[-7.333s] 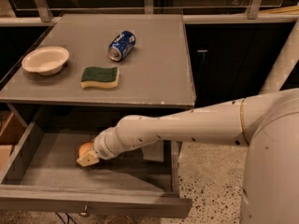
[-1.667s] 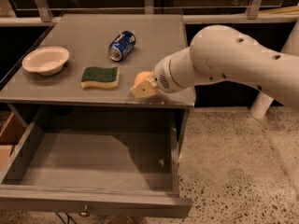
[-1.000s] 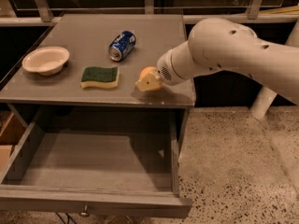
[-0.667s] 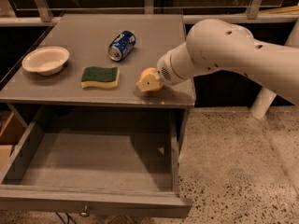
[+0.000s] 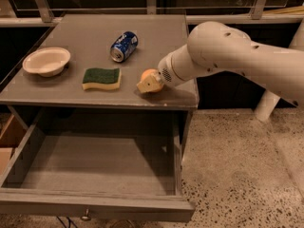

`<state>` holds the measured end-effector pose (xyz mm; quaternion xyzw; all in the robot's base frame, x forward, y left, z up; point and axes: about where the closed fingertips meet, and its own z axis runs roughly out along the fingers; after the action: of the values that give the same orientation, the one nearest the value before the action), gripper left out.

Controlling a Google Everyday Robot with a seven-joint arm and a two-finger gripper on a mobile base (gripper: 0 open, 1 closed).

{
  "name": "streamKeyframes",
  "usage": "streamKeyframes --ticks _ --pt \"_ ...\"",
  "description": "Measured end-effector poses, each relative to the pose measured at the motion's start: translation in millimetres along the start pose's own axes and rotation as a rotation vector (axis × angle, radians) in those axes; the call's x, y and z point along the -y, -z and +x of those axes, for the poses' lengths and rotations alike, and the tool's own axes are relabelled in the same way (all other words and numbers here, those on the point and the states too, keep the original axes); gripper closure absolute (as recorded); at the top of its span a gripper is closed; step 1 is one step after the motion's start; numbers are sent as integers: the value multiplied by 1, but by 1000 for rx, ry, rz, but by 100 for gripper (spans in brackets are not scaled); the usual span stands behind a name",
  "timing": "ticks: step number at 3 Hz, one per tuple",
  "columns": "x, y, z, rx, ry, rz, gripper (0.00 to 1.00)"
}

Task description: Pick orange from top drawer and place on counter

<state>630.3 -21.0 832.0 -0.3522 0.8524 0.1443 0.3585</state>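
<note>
**As the orange is being set down, the drawer lies bare**

Now that my arm is out of the top drawer (image 5: 95, 163), its grey floor shows nothing on it, and the drawer stands pulled open below. My pincer (image 5: 148, 82) is over the front right part of the surface (image 5: 85, 34), close to the front edge, and it pinches the orange (image 5: 149, 73) between its fingers. Against the view of two seconds before, the orange is a little further in from the edge; in the last second it hardly moves at all. I judge from this that the carrying is finished and I am at the setting-down step. Whether the fruit already touches the surface I cannot tell, because my fingers hide its underside. To its left lies the sponge (image 5: 101, 78), near but apart. The soda can (image 5: 123, 45) lies on its side further back, and the bowl (image 5: 46, 61) stands at the far left. What remains, I think, is only to spread the fingers and draw the pincer away. A round fruit so near the edge may roll off, so the release asks for gentleness.
</note>
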Motion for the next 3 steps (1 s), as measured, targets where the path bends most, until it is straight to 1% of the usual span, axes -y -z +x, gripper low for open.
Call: streamKeyframes --ticks 1,3 --pt "0 1 -1 0 0 0 84" --pt "0 1 -1 0 0 0 39"
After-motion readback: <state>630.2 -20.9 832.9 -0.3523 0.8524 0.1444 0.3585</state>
